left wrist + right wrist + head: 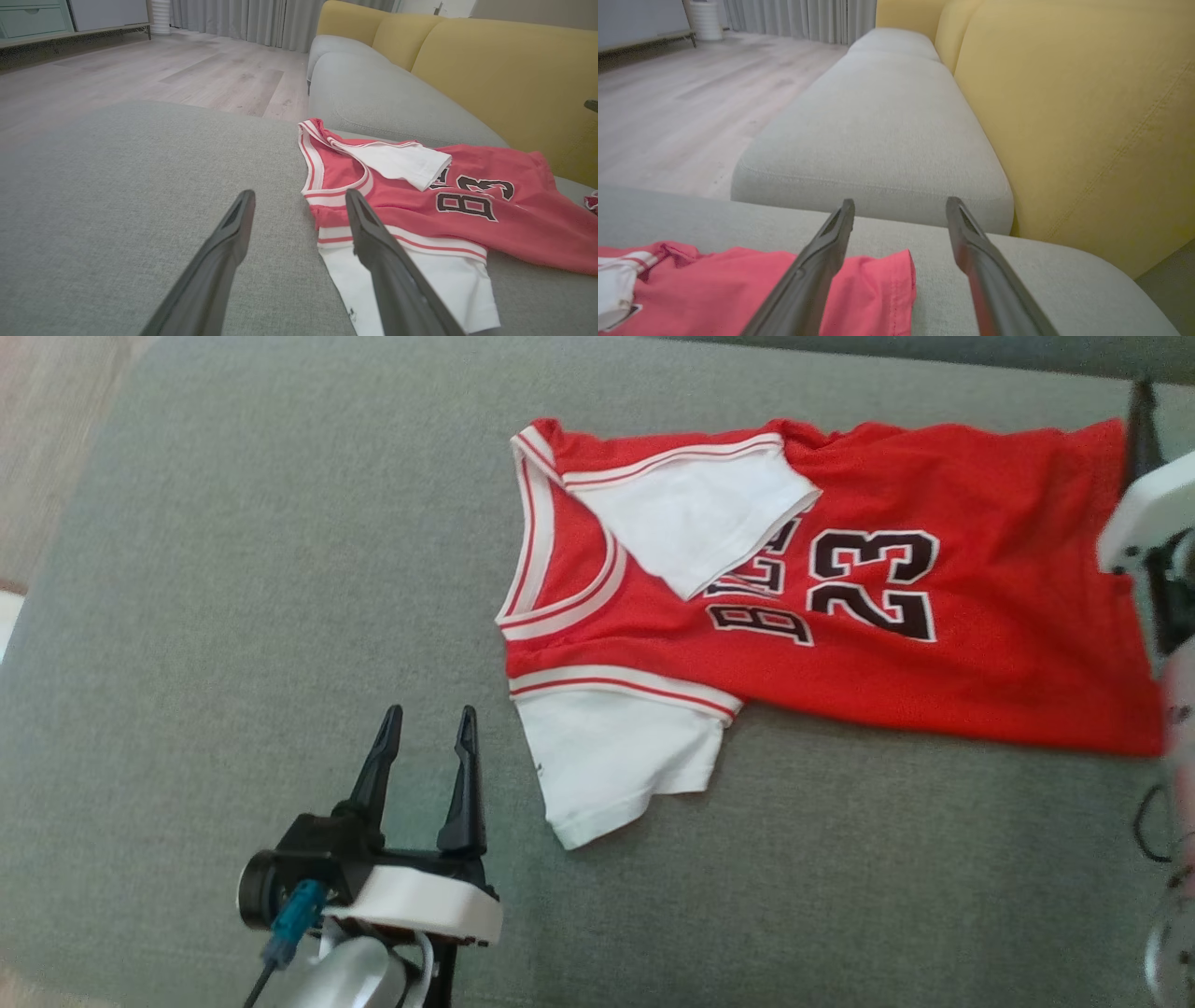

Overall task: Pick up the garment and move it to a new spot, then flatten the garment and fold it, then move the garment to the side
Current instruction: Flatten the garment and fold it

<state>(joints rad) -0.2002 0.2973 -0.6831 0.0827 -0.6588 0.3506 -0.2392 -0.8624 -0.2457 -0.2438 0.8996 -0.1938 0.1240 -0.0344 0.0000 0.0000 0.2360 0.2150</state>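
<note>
Grey sofa seat (233,616): wide, flat fabric surface with a yellow backrest (1087,116) behind it.

Jersey (831,616): red, lying spread out on the seat in the right half of the head view. Its collar points toward the robot's left and its hem toward the right. The body is mostly flat, with slight wrinkles near the hem.

Left tool (429,714): fingers spread, nothing between them. It sits near the jersey's nearer white sleeve (616,756), apart from it.

Right tool (901,201): fingers spread, gripping nothing. It is over the hem corner (887,280), with the cloth lying under one finger. It is not touching the cloth.

Far white sleeve (691,513): folded inward over the chest, covering part of the lettering.

Number 23 (873,583): black with a white outline, uncovered.
</note>
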